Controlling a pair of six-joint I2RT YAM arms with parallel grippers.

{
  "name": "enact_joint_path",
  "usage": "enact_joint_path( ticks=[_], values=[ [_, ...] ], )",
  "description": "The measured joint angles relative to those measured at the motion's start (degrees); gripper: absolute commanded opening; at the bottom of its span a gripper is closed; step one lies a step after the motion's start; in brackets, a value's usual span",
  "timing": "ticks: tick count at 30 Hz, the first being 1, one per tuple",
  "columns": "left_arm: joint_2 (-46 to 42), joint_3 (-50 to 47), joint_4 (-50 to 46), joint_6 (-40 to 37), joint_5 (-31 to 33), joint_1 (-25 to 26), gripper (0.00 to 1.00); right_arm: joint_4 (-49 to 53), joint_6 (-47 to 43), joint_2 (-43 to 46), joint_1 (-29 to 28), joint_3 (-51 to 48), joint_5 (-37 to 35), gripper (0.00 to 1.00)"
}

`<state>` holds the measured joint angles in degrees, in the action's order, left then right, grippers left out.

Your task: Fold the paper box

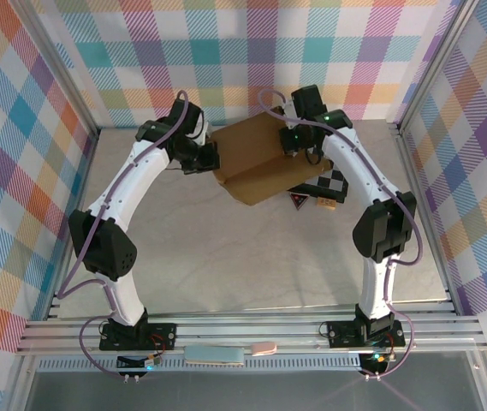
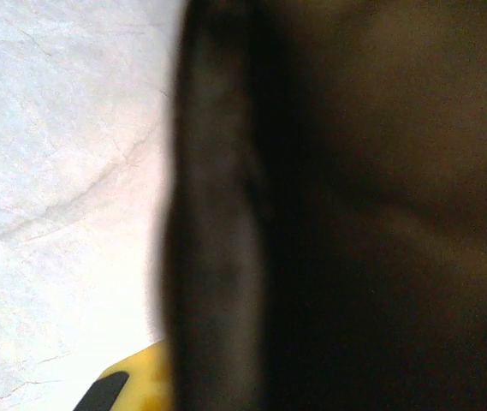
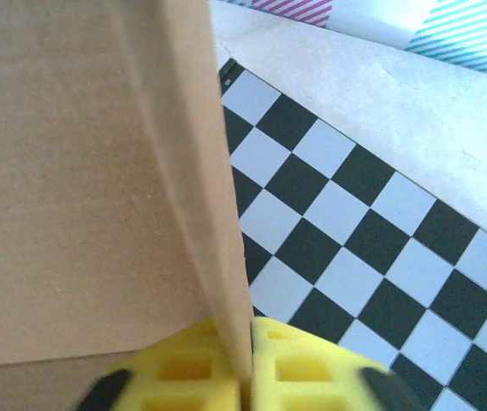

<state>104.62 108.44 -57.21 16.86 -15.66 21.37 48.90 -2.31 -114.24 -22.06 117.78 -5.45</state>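
The paper box [image 1: 256,158] is a brown cardboard sheet, partly folded, held up between both arms at the back middle of the table. My left gripper [image 1: 206,158] is at its left edge. In the left wrist view dark cardboard [image 2: 380,171] blocks most of the picture, and one yellow finger [image 2: 145,384] shows beside it in its closed position. My right gripper [image 1: 297,144] is at the box's right corner. In the right wrist view my right gripper [image 3: 247,351] has its yellow pads pinched on a thin upright cardboard wall [image 3: 200,171].
A black-and-white checkered board [image 1: 333,184] lies on the table under the box's right side [image 3: 354,214]. A small red-and-black triangle marker [image 1: 298,200] and a small tan piece [image 1: 326,204] lie next to it. Plaid walls and metal posts ring the table.
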Motion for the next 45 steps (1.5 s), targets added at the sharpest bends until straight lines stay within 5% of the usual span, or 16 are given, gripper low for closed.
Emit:
enact_joint_path(
  ticks=[4, 11, 15, 31, 45],
  values=[
    [0.3, 0.7, -0.7, 0.1, 1.5, 0.6, 0.00, 0.0, -0.1, -0.6, -0.7, 0.4, -1.4, 0.00],
    [1.5, 3.1, -3.1, 2.0, 6.9, 3.3, 0.00, -1.3, -0.7, -0.6, -5.4, -1.9, -16.4, 0.00],
    [1.5, 3.1, -3.7, 2.9, 8.2, 4.5, 0.00, -1.1, -0.9, -0.7, -5.3, -2.0, -17.1, 0.00],
    [0.6, 3.2, -5.8, 5.5, 8.7, 5.2, 0.00, -2.6, 0.6, 1.6, 1.3, -6.5, 7.0, 0.06],
    [-1.5, 3.1, -5.8, 5.5, 8.7, 5.3, 0.00, -2.1, 2.1, 3.1, 1.6, -6.2, 8.4, 0.32]
  ],
)
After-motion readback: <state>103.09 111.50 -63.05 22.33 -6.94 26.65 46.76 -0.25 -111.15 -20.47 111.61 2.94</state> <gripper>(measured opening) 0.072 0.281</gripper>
